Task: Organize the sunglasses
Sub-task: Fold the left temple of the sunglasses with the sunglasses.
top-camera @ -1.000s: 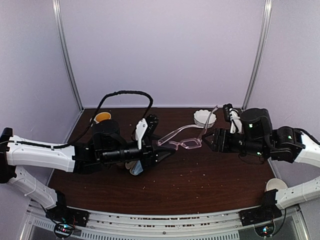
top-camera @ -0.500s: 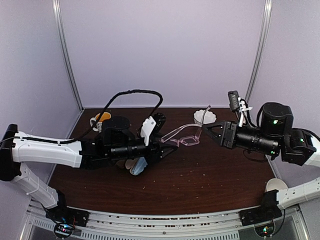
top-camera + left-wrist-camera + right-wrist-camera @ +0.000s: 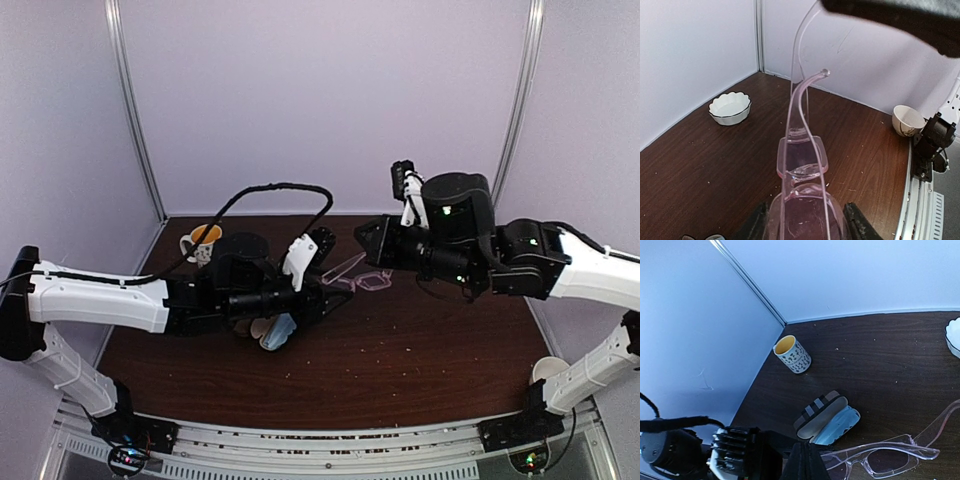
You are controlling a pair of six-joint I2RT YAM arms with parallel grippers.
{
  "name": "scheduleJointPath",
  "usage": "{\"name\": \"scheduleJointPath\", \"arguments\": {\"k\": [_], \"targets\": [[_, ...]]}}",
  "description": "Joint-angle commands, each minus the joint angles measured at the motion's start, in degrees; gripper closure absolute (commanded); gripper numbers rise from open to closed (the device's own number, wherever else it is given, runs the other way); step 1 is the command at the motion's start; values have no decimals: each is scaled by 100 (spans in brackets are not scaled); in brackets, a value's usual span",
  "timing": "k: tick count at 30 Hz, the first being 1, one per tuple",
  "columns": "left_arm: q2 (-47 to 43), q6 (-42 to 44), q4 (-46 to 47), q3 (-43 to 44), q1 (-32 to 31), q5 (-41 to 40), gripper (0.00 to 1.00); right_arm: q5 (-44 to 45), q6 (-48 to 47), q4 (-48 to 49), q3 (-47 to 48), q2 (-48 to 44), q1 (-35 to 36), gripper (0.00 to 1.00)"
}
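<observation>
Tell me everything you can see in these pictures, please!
glasses: one, see-through pink, held up over the middle of the table
glasses case: one, tan with dark stripes, blue inside, lying open on the table
mug: one, white with dark pattern, yellow inside, back left corner
bowl: one, white with wavy rim, near the back wall
small cup: one, white, right edge of the table
table: one, dark brown wood
left gripper: one, black, holding the glasses
right gripper: one, black, shut, just above the glasses
</observation>
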Motion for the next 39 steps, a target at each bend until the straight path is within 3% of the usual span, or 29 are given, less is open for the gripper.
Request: {"name": "scheduleJointPath", "arguments": {"k": [1, 25, 34, 39], "targets": [[-155, 110, 134, 91, 3, -101, 73, 245, 218, -449, 160, 484, -42, 100], [-820, 113, 780, -620, 2, -205, 73, -783, 371, -137, -214, 1007, -200, 100], [-932, 85, 658, -774, 2, -380, 73, -405, -209, -418, 176, 164, -207, 96], [-990, 101, 585, -758, 2, -393, 73, -158, -272, -273, -279, -640, -330, 91]]}}
